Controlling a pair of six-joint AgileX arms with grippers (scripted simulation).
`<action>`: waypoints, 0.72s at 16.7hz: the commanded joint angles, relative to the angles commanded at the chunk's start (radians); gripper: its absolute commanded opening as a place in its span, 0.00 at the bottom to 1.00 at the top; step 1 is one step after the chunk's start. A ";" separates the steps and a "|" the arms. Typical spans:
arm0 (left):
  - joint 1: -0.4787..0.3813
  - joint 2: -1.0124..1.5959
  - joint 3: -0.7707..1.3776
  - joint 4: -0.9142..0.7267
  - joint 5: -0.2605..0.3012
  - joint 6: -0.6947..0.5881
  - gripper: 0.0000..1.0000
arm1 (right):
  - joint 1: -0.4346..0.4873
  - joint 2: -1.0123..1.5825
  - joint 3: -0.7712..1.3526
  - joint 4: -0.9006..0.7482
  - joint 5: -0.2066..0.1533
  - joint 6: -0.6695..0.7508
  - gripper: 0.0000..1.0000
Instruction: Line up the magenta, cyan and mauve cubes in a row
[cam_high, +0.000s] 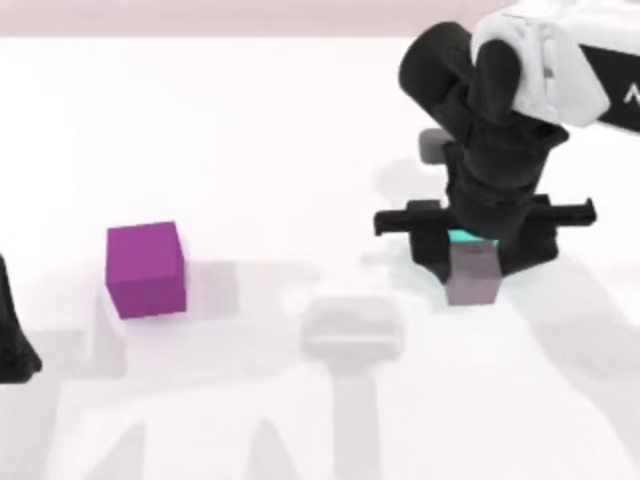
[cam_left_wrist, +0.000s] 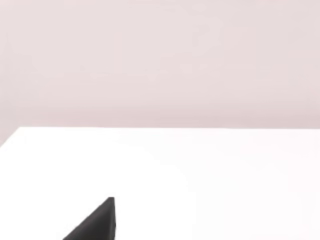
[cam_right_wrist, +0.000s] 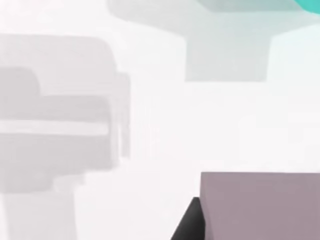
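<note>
Hanging over the right half of the top view, the right gripper (cam_high: 470, 262) has the small, dull greyish-purple matte cube (cam_high: 471, 275) between its dark fingers; the right wrist view shows a finger (cam_right_wrist: 190, 222) pressed against that mauve cube's side, so I judge it gripped, though whether it is lifted or resting on the white table (cam_high: 300, 130) cannot be told. Just behind it, mostly hidden under the gripper, a sliver of the bright turquoise-cyan matte cube (cam_high: 462, 238) shows, which suggests the mauve cube is being carried or set close beside it to form the row. Well apart, at the left of the frame, the large purple-magenta matte cube (cam_high: 147, 269) sits alone, not yet in line. The left gripper (cam_high: 12, 340) is parked at the left edge, its fingers not readable.
</note>
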 joint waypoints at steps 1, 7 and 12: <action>0.000 0.000 0.000 0.000 0.000 0.000 1.00 | 0.015 -0.004 0.003 -0.001 0.002 0.031 0.00; 0.000 0.000 0.000 0.000 0.000 0.000 1.00 | 0.027 -0.007 0.003 0.000 0.002 0.062 0.00; 0.000 0.000 0.000 0.000 0.000 0.000 1.00 | 0.030 0.021 -0.074 0.111 0.003 0.064 0.00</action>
